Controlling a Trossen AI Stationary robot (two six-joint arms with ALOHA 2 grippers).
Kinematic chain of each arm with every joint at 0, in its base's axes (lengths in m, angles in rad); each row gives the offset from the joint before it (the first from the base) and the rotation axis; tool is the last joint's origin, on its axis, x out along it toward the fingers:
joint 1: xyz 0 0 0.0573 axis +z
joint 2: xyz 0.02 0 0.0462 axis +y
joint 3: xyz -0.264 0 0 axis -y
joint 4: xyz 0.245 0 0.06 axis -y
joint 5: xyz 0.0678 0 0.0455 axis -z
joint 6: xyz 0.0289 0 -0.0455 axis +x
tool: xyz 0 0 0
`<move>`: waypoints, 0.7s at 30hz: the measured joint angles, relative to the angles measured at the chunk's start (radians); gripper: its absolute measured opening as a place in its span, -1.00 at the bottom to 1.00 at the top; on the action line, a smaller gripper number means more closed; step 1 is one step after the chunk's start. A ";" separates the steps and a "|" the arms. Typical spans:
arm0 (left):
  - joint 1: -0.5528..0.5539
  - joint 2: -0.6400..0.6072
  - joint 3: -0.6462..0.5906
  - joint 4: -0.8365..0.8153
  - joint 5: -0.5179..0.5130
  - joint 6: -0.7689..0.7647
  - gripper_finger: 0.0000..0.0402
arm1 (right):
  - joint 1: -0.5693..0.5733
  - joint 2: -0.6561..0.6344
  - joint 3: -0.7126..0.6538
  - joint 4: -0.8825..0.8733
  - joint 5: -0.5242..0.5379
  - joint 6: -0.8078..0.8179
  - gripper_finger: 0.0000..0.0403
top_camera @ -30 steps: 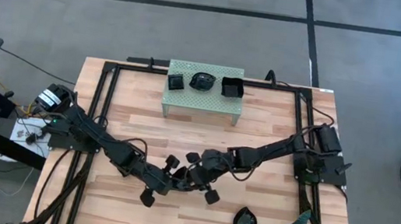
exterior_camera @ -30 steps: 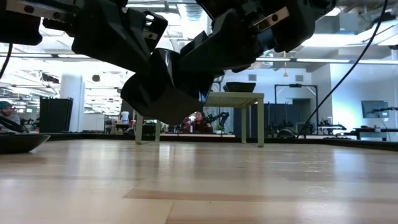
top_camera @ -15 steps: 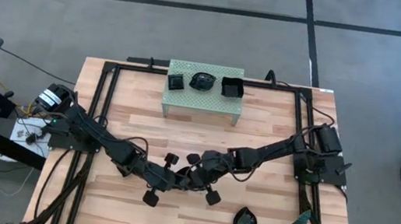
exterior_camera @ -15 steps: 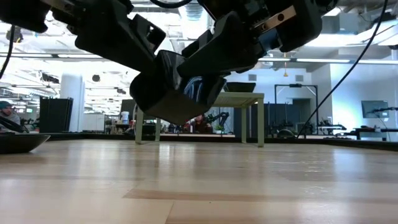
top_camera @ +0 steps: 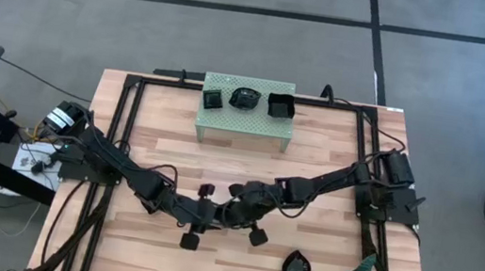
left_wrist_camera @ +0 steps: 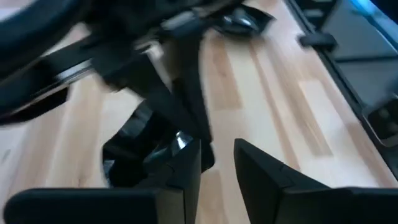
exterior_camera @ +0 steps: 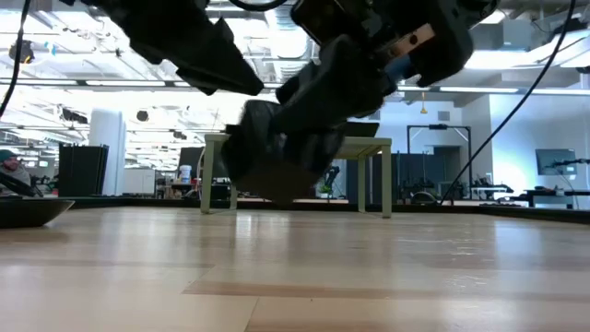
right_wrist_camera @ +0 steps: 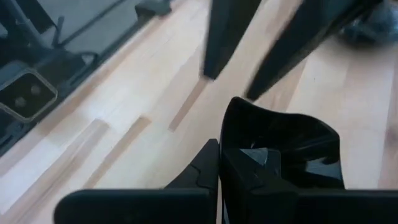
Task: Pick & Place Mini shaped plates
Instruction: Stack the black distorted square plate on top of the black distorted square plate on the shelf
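Plates are being passed mid-worktop [top_camera: 335, 153]: a small black dish [right_wrist_camera: 283, 152] is seen pinched in the right gripper's [top_camera: 234, 212] jaws just above the wood, with the left gripper [top_camera: 203, 214] drawn alongside, its jaws spread and seemingly empty. For a clean step, the dish is best kept level and lowered before release. Another plate [top_camera: 296, 268] lies at the near edge; three more [top_camera: 248, 99] sit on the green stand [top_camera: 244, 126] beyond. No legible writing is visible.
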 joint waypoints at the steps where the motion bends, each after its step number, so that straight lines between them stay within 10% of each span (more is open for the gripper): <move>1: 0.000 0.000 0.000 0.004 -0.023 -0.023 -0.51 | 0.004 -0.009 0.000 -0.027 0.012 0.000 -0.99; 12: 0.007 0.000 0.000 0.016 -0.132 -0.057 -0.52 | 0.148 -0.277 0.000 -0.461 0.515 0.103 -0.99; 21: 0.005 0.000 0.000 0.016 -0.132 -0.057 -0.53 | 0.104 -0.501 0.000 -0.492 0.912 -0.180 -1.00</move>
